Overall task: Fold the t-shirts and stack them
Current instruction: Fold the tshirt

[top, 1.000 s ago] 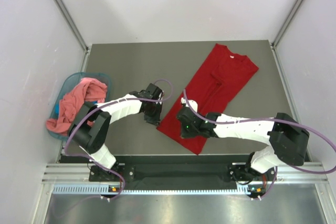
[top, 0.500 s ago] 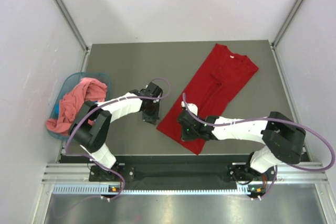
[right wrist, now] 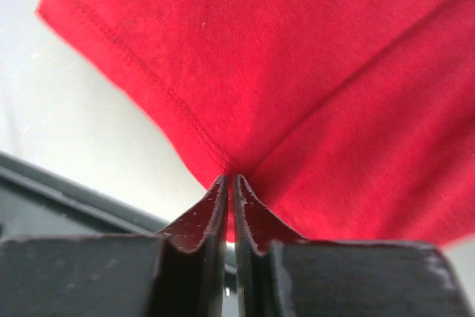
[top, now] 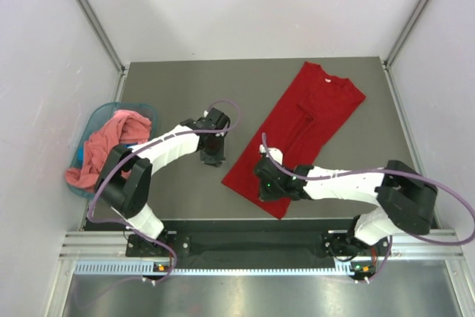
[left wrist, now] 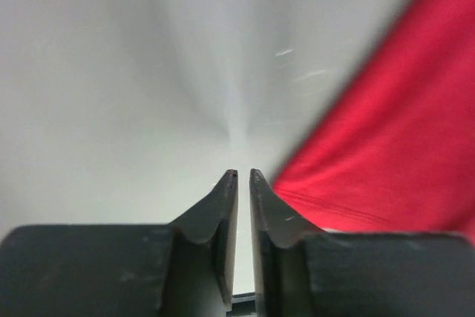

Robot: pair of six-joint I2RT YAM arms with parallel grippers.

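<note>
Top external view: the red t-shirt lies flat and slantwise on the table, collar at the far right. The left gripper sits just beside its lower left edge, apart from the cloth. The right gripper is on the near corner. A pink t-shirt is heaped in the teal basket at the left.

Left wrist view: the left gripper shows a thin slit between its jaws, nothing in it, over bare table; the red t-shirt lies to the right.

Right wrist view: the right gripper is closed, nothing in it, just over the red t-shirt near its hem, creases running out from the tips.
</note>
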